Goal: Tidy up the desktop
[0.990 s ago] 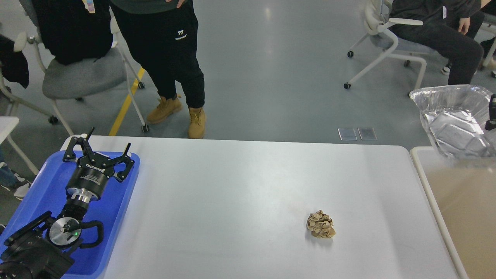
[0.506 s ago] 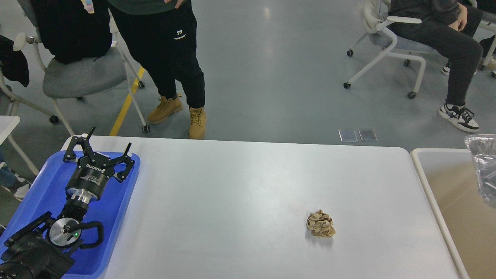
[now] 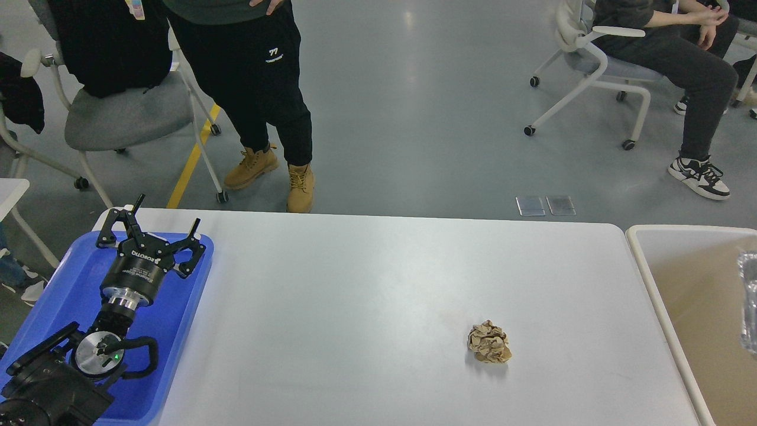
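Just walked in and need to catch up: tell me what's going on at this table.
A humanoid robot is tidying the desktop. Its left end effector hovers open and empty over the blue tray at the left edge; the right one is out of view. One crumpled brown paper ball is left on the white surface, untouched. A crinkled foil or clear-plastic item is held in the right gripper over the beige bin on the right. People stand and sit beyond the table.

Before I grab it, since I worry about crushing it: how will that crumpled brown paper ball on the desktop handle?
The paper ball looks loosely crumpled, so it is probably light and will give under the gripper. Its lumpy shape suggests it would tumble rather than roll far. On the glossy desktop a push would likely make it skid.
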